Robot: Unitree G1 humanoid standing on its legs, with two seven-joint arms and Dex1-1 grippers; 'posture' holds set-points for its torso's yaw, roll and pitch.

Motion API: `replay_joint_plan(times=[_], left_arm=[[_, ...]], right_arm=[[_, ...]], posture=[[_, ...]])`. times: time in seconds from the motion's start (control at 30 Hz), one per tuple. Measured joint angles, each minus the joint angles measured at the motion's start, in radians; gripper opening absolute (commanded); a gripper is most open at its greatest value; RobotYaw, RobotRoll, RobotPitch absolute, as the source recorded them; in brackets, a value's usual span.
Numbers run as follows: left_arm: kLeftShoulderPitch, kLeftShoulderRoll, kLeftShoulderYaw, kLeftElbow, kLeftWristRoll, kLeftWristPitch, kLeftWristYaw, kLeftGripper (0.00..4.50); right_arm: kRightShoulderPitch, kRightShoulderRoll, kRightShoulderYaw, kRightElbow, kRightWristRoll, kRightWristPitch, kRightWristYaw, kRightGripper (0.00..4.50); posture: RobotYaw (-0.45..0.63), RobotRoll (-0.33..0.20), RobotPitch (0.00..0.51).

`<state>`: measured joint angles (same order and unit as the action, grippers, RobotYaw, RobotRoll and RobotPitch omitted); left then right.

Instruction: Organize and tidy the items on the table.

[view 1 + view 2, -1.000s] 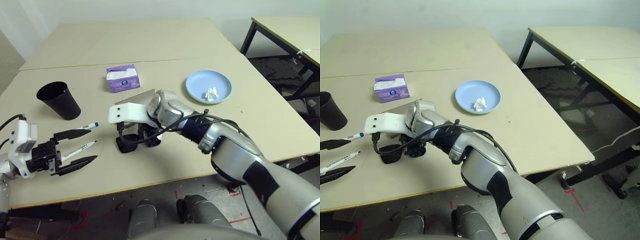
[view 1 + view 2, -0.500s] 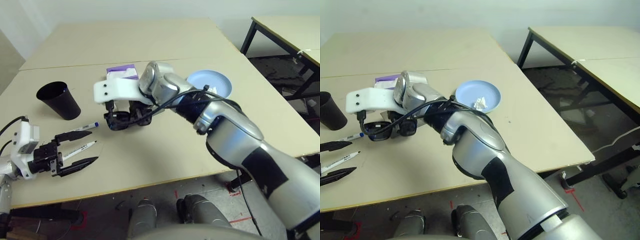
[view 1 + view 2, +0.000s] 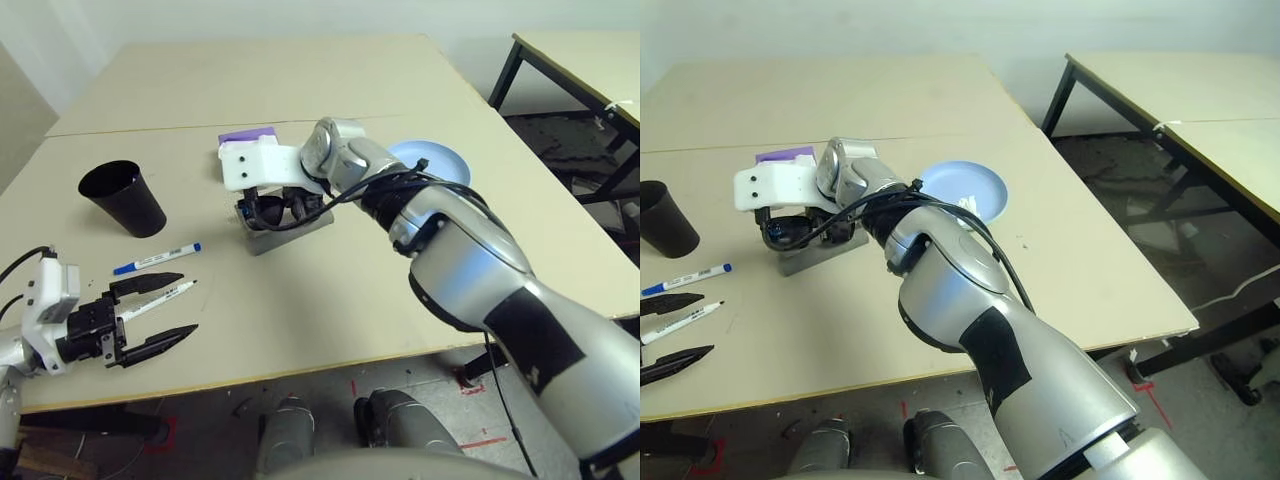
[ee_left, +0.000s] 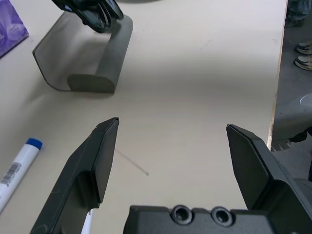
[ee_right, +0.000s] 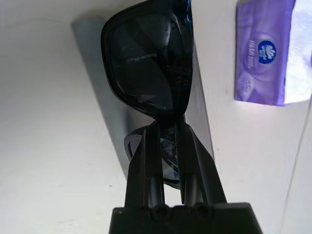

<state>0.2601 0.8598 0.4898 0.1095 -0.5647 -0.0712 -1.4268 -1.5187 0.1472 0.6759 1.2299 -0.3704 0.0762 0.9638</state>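
Your right gripper [image 5: 168,134] pinches the black plastic sunglasses [image 5: 148,58] above the open grey-green glasses case [image 3: 290,222]; your left gripper [image 4: 170,161] gapes empty (2 white marker pens [image 3: 158,277], tissue untidied).

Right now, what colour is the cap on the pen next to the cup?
Blue. The pen shows best in the left eye view.

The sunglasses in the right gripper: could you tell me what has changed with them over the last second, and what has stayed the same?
The right gripper, shut on the black sunglasses, has lifted them off the table and carried them away from the robot, to just above the open grey-green glasses case. The left gripper stayed open beside the two marker pens; the black cup, purple tissue box and light blue plate kept their places.
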Motion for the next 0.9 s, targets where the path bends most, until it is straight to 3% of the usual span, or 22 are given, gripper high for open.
replay_joint_plan(times=[0.4, 0.9], left_arm=[[0.000, -0.009, 0.000, -0.020, -0.014, 0.008, 0.030, 4.50], [0.017, -0.008, 0.045, 0.005, -0.015, 0.026, 0.079, 4.50]], right_arm=[[0.000, 0.002, -0.049, 0.040, -0.025, -0.064, -0.107, 0.11], [0.008, 0.002, -0.064, 0.065, -0.037, -0.068, -0.093, 0.11]], posture=[[0.13, 0.000, 0.090], [0.15, 0.000, 0.100]])
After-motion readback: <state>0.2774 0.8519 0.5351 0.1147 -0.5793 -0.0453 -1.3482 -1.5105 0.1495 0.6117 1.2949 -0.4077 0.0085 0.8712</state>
